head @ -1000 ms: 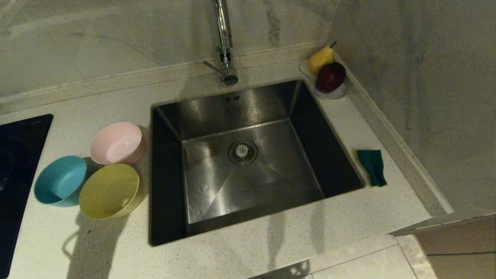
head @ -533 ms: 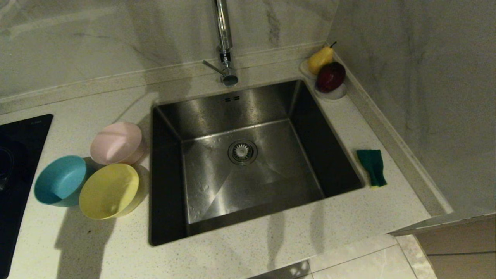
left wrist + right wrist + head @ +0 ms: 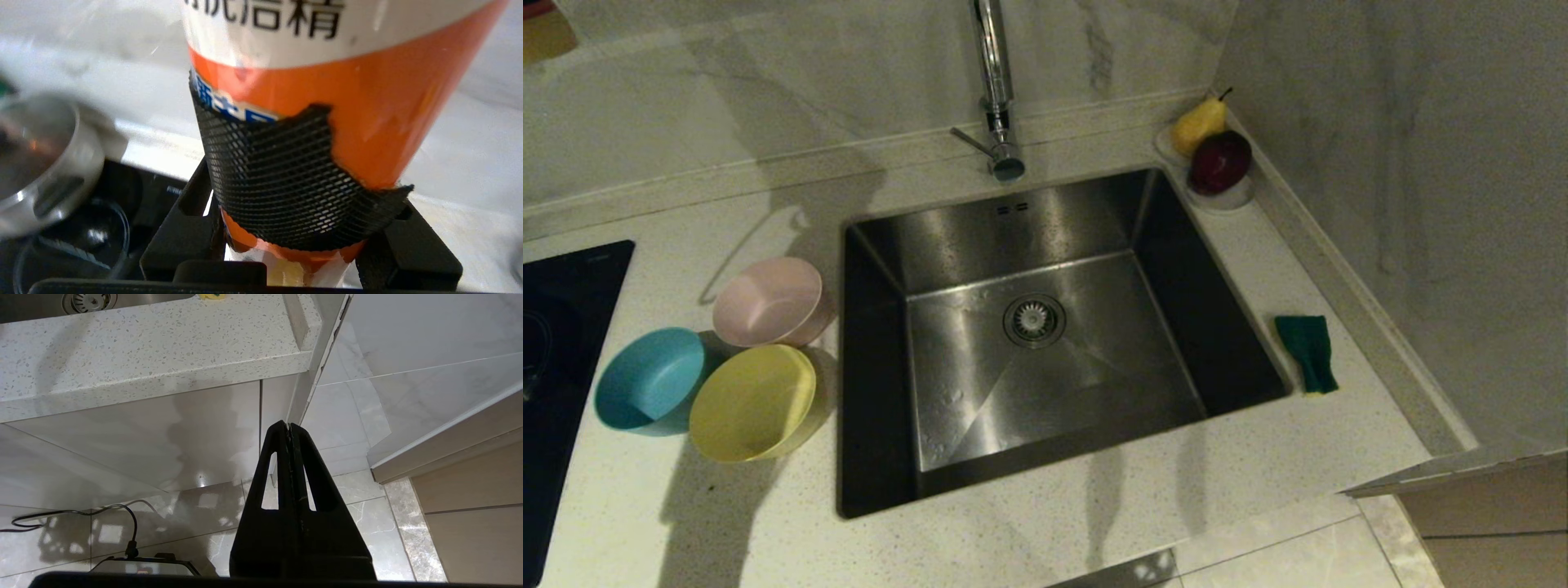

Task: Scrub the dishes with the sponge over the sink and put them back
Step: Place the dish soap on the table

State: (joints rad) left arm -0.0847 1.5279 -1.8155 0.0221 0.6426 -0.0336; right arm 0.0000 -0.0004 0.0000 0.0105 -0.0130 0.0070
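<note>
Head view shows the three bowls grouped on the counter left of the sink [image 3: 1029, 327]: pink bowl [image 3: 768, 302] at the back, blue bowl [image 3: 649, 380] and yellow bowl [image 3: 753, 403] in front, rims nearly touching. The sponge [image 3: 1307, 353] lies green face up on the counter right of the basin, well apart from them. My left gripper [image 3: 298, 245] is clamped on an orange-and-white detergent bottle [image 3: 327, 102] with a black mesh sleeve [image 3: 286, 179], above a black cooktop and beside a steel pot [image 3: 45, 163]. The right gripper [image 3: 289, 428] hangs below the counter edge, fingers pressed together, holding nothing. My worry: the bottle could slide on its mesh sleeve or clip the pot as I swing it across. Tilting it carelessly would spill soap on the counter, not in a bowl.
</note>
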